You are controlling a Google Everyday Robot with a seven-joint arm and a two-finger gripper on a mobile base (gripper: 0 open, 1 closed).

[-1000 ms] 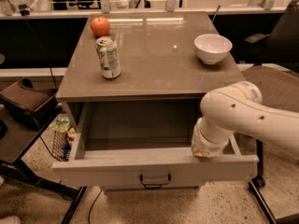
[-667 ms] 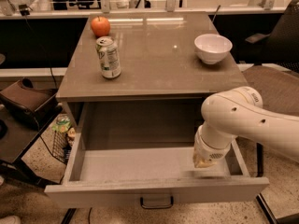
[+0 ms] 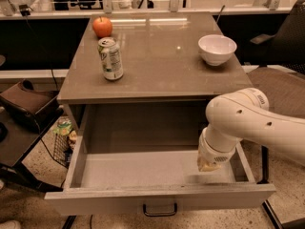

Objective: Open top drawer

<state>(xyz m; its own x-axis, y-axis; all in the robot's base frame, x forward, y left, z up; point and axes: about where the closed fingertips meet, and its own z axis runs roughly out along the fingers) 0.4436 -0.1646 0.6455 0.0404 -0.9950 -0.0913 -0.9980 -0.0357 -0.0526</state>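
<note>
The top drawer of the grey cabinet is pulled far out toward me. Its shallow grey interior is bare and its small black bar handle sits low on the light grey front. My white arm comes in from the right and bends down into the drawer's right side. My gripper hangs at the end of the wrist just above the drawer floor, near the right wall. Its fingers are just visible below the wrist.
On the cabinet top stand a red apple, a green soda can and a white bowl. A wire basket with bottles sits on the floor at left. A dark chair is at right.
The drawer has slid further out toward me, showing more of its floor. My gripper has moved with it, slightly toward me inside the right side.
</note>
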